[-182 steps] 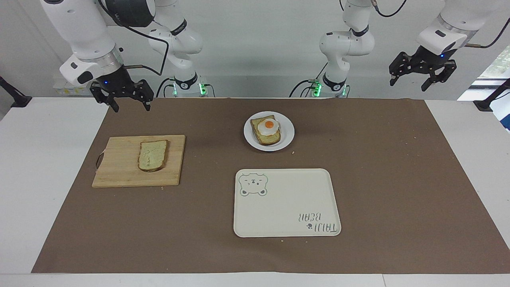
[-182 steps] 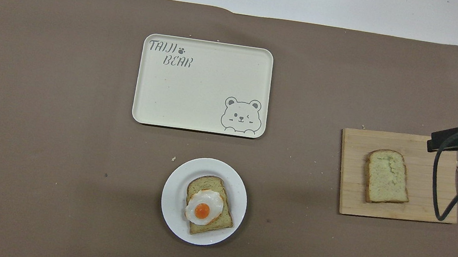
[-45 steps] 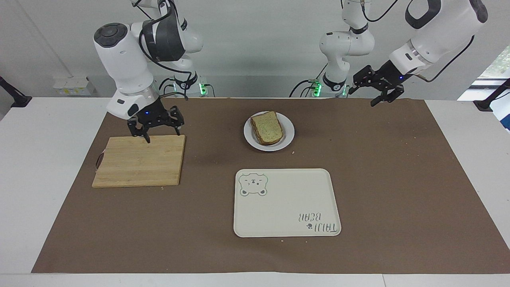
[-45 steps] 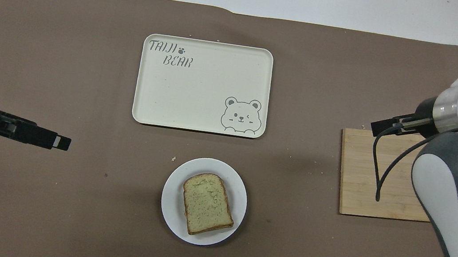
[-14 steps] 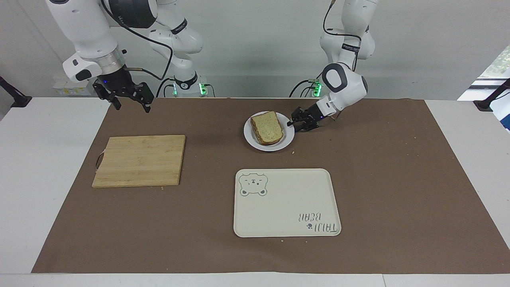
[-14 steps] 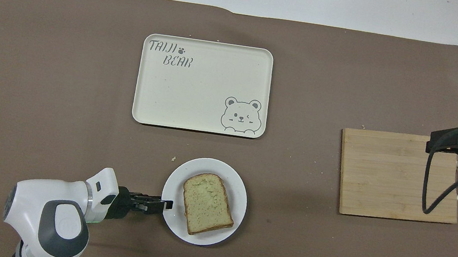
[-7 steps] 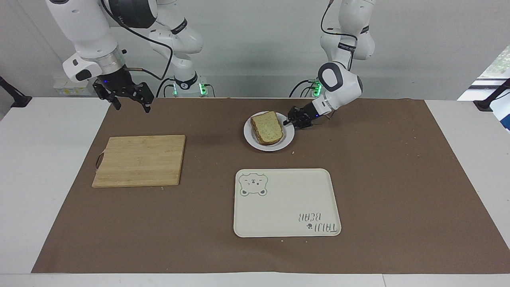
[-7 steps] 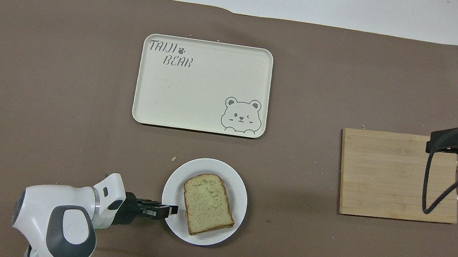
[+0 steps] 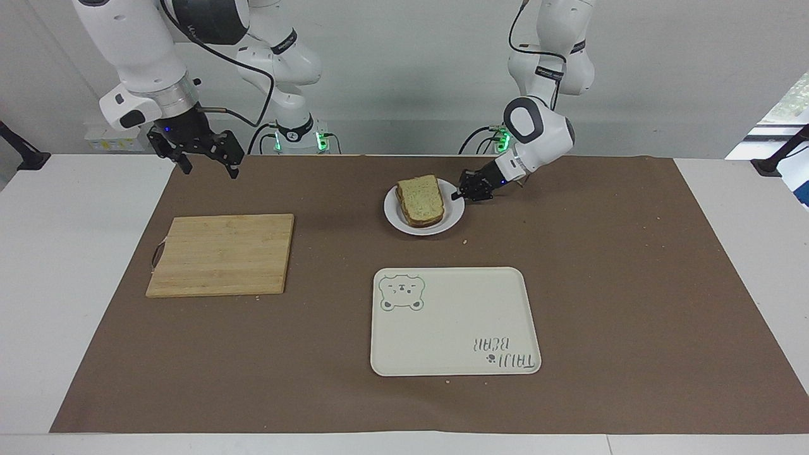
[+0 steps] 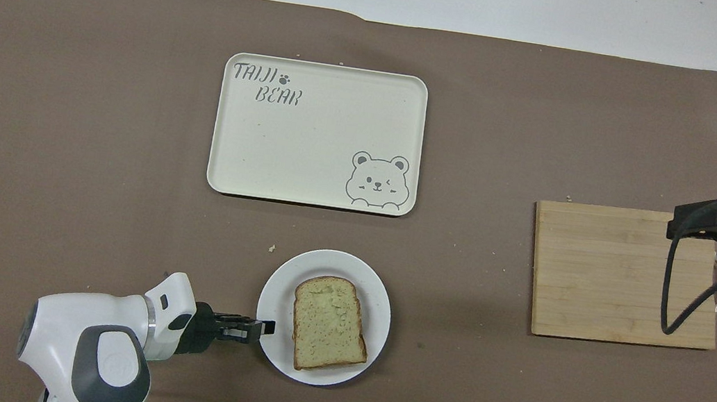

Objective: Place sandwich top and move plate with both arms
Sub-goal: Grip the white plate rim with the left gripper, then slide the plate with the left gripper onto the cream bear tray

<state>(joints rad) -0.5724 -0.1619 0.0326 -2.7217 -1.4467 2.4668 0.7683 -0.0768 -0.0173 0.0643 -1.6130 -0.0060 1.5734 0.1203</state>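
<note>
Sandwich capped; plate move pending.
Pale crusted bread slice [image 9: 421, 200] lay on round white plate [image 9: 395, 221]; left tool [image 9: 466, 192] pinched its rim (right tool [image 9: 201, 157] waited, spread, empty).

The cream tray [image 10: 317, 133] reads "TAIJI BEAR".

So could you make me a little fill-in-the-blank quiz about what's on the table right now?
1. The bread lies on the white ____.
2. The left hand is at the plate's ____.
3. The tray bears a drawing of a ____.
4. The right hand waits in the air near the wooden ____.

Missing words: plate; rim; bear; board
</note>
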